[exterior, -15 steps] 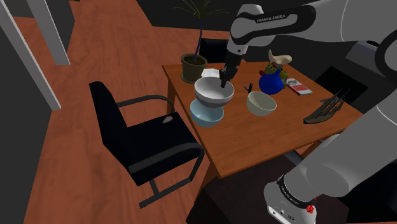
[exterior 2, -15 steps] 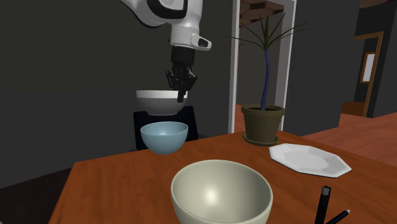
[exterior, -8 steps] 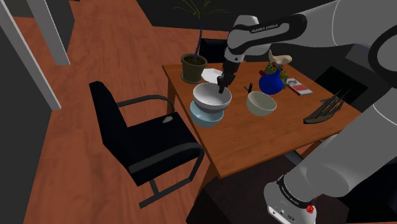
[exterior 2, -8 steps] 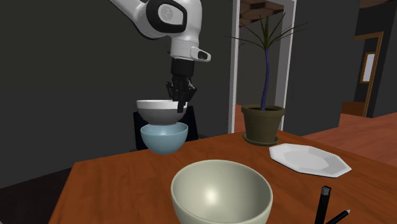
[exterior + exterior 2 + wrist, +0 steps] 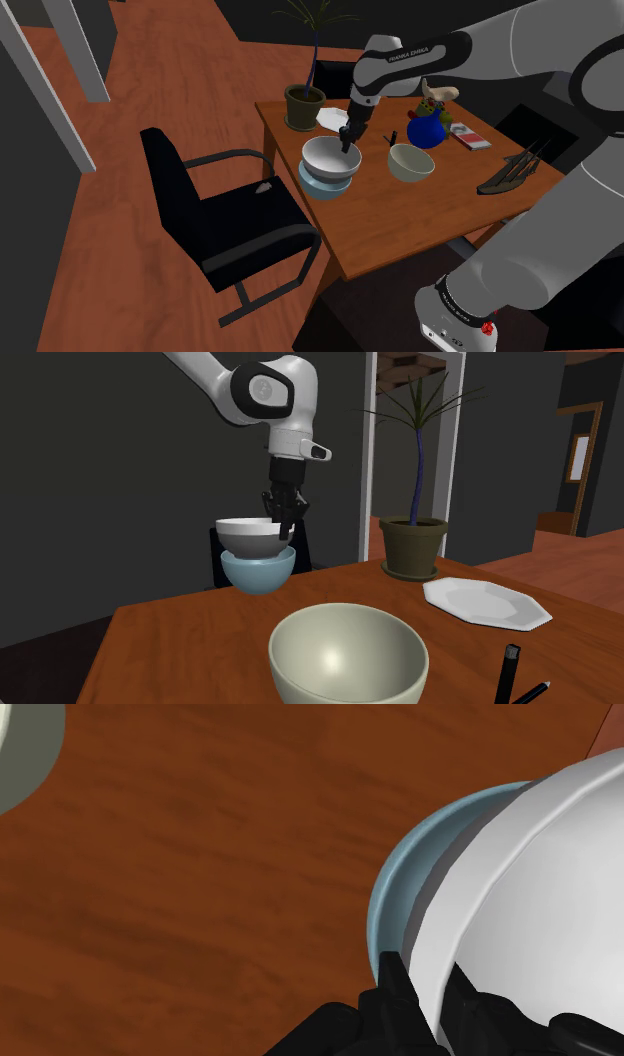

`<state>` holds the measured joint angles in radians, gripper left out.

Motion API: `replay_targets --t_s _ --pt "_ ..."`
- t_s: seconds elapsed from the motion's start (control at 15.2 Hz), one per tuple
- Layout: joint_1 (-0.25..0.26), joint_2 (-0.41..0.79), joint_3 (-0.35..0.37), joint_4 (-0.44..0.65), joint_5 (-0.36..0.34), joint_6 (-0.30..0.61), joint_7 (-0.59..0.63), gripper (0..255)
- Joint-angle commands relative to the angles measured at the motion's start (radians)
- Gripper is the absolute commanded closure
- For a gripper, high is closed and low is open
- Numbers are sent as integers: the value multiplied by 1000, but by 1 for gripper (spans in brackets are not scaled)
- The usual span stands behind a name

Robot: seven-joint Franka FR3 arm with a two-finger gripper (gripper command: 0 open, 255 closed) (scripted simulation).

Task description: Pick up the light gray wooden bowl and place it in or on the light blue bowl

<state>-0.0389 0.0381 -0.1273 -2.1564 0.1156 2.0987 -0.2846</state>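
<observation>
Nearest the second exterior camera, a pale cream-green bowl (image 5: 348, 652) is sitting on the brown wood-grained table (image 5: 170, 642). It is round and deep, and it is showing a bare, glossy hollow. Just to that view's right of it, two black pens (image 5: 510, 674) are lying at the picture's lower edge. A little farther back a flat white plate (image 5: 487, 602) with a faceted rim is lying bare on the wood. Farther on, near the table's far edge, the light blue bowl (image 5: 258, 574) is standing upright, smooth and slightly shiny. The white-grey bowl (image 5: 250, 536) is being lowered just over it: its rounded lower part is still showing at the blue rim, while its upper band is standing proud and both rims are looking level. Its surface is reading plain and smooth, shaded grey outside and white within. The gripper (image 5: 425, 982) is hanging vertically over this bowl's rim on the second exterior view's right side. Its fingers are only narrowly parted and are pinching the bowl wall, one inside and one outside in the gap by the blue rim. Beyond the bowls a black chair (image 5: 300, 548) is showing dark behind the table edge. Farther off to that view's right, a potted plant (image 5: 412, 548) is standing in a squat olive pot, with a thin bluish stem and long narrow leaves.
</observation>
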Motion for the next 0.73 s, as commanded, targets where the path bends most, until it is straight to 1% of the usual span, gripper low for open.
replay_targets --t_s 0.0,0.2,0.26,0.59,0.66 --pt "0 0 0 -1 0 1 0 255" --pt "0 0 0 -1 0 1 0 255" --pt "0 0 0 -1 0 1 0 0" --pt "0 0 0 -1 0 1 0 0" --pt "-1 -12 -1 20 -4 -32 2 0"
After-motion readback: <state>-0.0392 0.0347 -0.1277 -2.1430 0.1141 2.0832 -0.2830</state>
